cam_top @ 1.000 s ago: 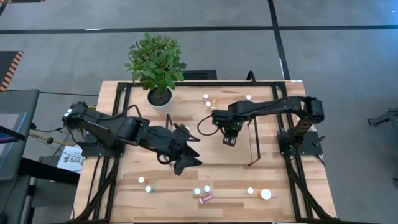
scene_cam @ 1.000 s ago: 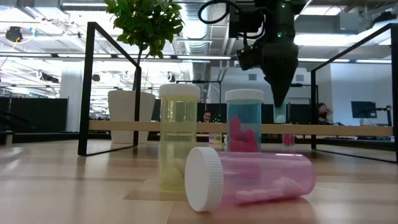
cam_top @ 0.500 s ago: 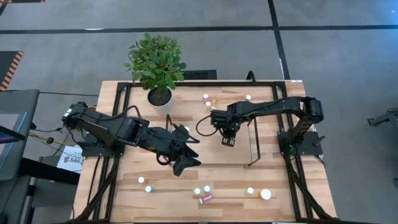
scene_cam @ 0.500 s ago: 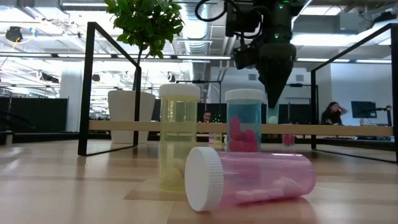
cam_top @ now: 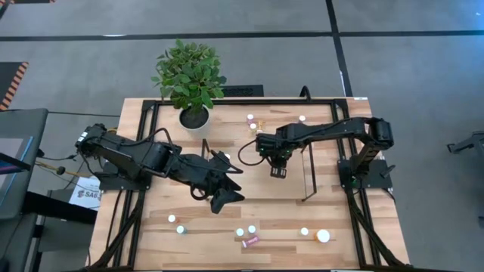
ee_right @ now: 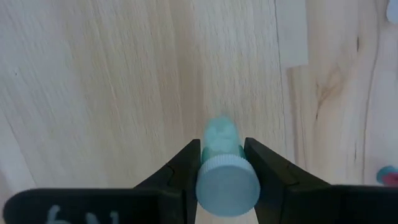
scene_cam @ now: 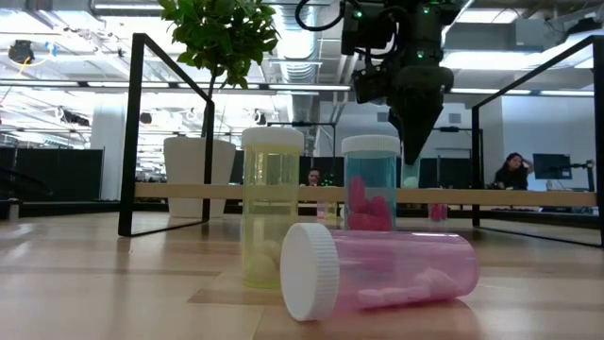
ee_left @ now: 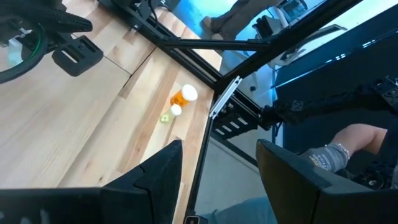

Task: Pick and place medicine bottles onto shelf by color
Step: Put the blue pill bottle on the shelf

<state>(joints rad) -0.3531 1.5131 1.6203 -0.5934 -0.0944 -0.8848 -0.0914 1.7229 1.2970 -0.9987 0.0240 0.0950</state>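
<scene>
My right gripper (cam_top: 278, 169) hangs over the middle of the table, shut on a small teal bottle (ee_right: 221, 143) with a white cap (ee_right: 227, 186). It also shows in the low view (scene_cam: 413, 151). My left gripper (cam_top: 227, 195) is open and empty (ee_left: 217, 180) left of the table's centre. The light-wood shelf (scene_cam: 236, 192) with black wire end frames (scene_cam: 132, 132) runs across behind the near bottles. A yellow bottle (scene_cam: 272, 212) and a teal bottle (scene_cam: 370, 189) stand upright near the front edge. A pink bottle (scene_cam: 387, 269) lies on its side there. My right gripper pinches the teal bottle between its two fingers (ee_right: 186, 168), just under the white cap, on the neck (ee_right: 219, 155). The fingers come from above, pointing down. The bottle hangs upright, cap up, its bottom down at the shelf board.
A potted plant (cam_top: 189, 79) stands at the far left. Several bottles stand at the far edge (cam_top: 250, 119) and along the near edge (cam_top: 181, 229), with a wider white-orange one (cam_top: 324, 236) at the near right. A person's hand (ee_left: 323, 155) shows beyond the table.
My right gripper has shifted a little toward the table's left edge with the teal bottle, which stays upright and clear of the table.
</scene>
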